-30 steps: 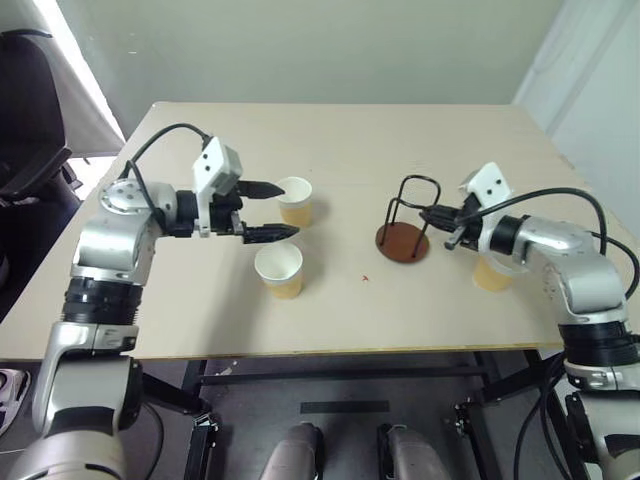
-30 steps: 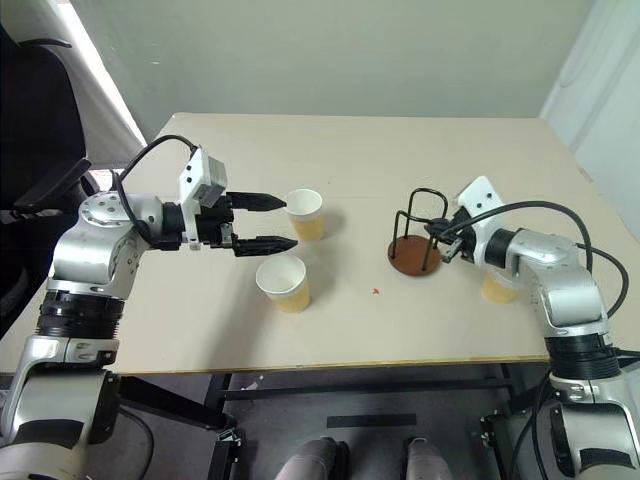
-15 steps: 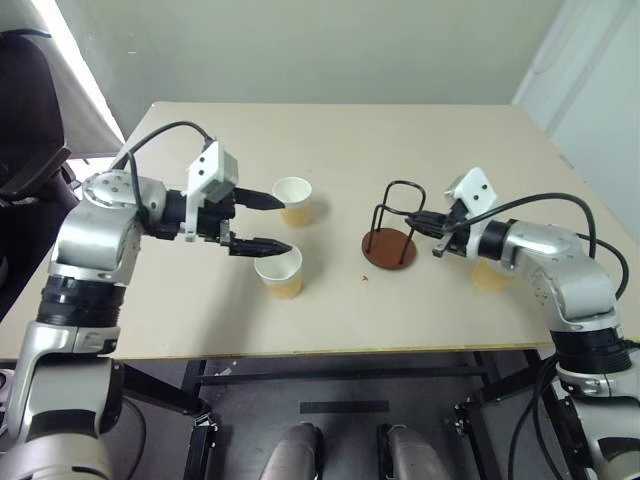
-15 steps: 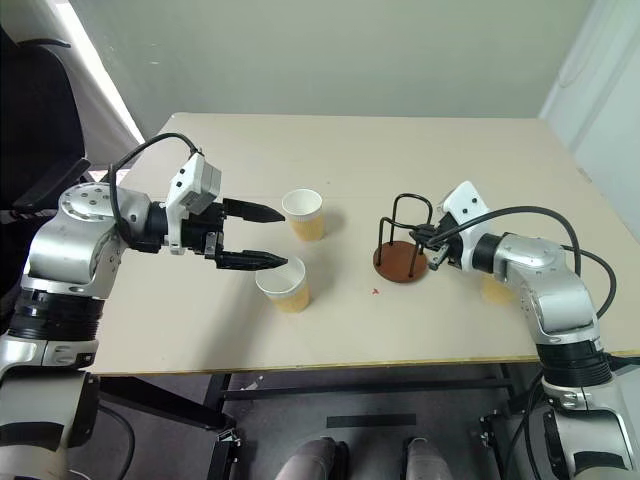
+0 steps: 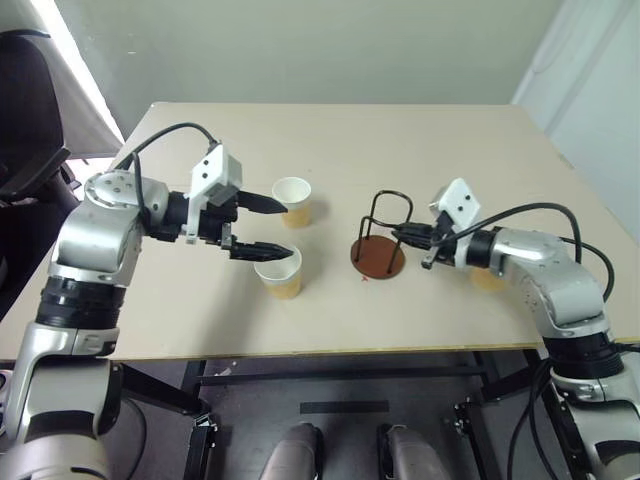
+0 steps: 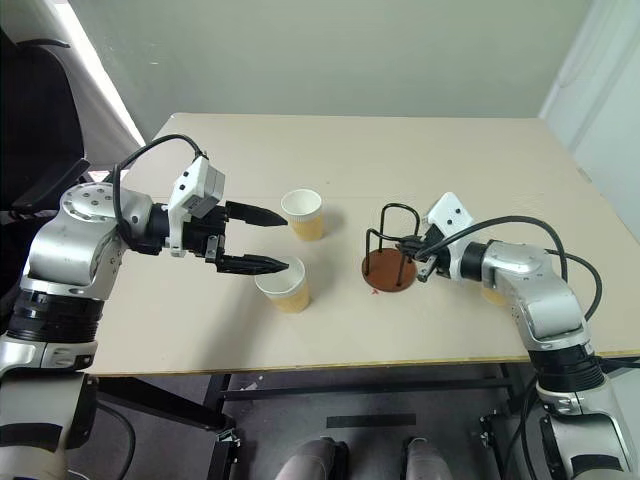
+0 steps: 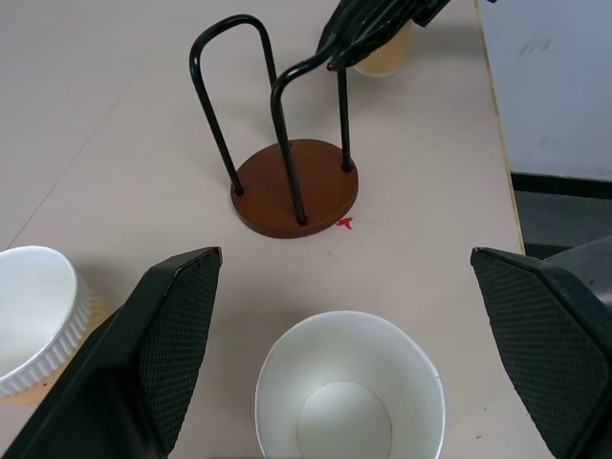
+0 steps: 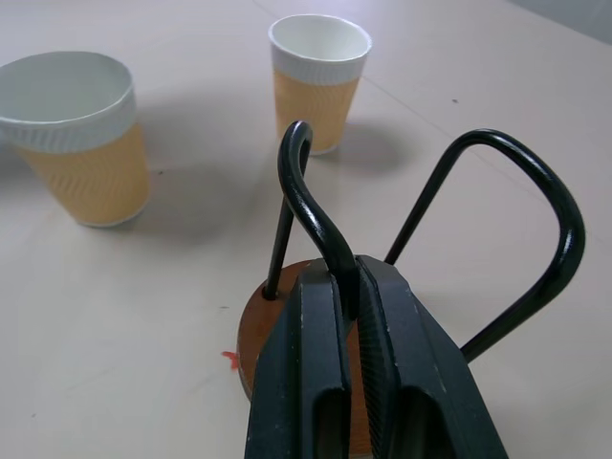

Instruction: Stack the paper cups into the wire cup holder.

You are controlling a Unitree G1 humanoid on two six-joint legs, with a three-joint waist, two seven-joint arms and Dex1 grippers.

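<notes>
Two paper cups stand left of centre on the table, a far cup (image 5: 293, 199) and a near cup (image 5: 281, 272). My left gripper (image 5: 287, 228) is open, one finger beside the far cup and the other over the near cup's rim; it holds nothing. The wire cup holder (image 5: 378, 256) stands in the middle on its brown disc base. My right gripper (image 5: 400, 236) is shut on one of its black wire loops (image 8: 308, 201). A third paper cup (image 5: 488, 280) stands behind my right forearm, partly hidden. In the left wrist view the near cup (image 7: 349, 397) lies between my fingers (image 7: 143, 354).
A small red mark (image 6: 375, 291) lies on the table by the holder's base. The table's front edge (image 5: 320, 352) runs close below the near cup. A dark chair (image 5: 25, 120) stands off the table's left side.
My right gripper has dragged the wire cup holder left, nearer the two cups. My left gripper drew back a little from the far cup and now stays still.
</notes>
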